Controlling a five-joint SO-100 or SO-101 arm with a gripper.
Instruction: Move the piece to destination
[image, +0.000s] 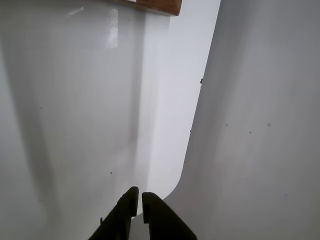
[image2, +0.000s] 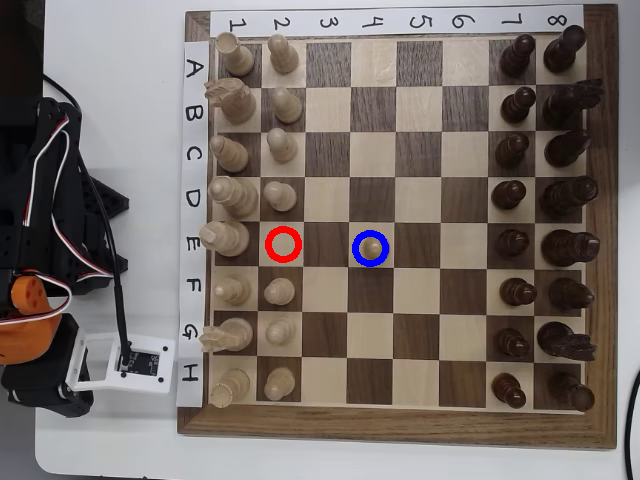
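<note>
In the overhead view the piece (image2: 371, 246), a small pale pawn with a round head, stands inside the blue-ringed destination (image2: 371, 262) on the chessboard (image2: 400, 425), row E, column 4. The red-ringed square (image2: 283, 244) two columns to its left holds nothing. My arm (image2: 50, 230) is folded beside the board's left edge, well away from the pawn. In the wrist view my gripper (image: 139, 201) points at bare white table, its dark fingers (image: 125, 210) nearly touching with nothing between them. Only a wooden board corner (image: 157, 6) shows there.
Pale pieces (image2: 235, 195) fill columns 1 and 2, apart from the red-ringed square, and dark pieces (image2: 545, 195) fill columns 7 and 8. A white camera module (image2: 125, 360) and cables (image2: 70, 150) lie left of the board. A grey surface (image: 260, 125) fills the right side of the wrist view.
</note>
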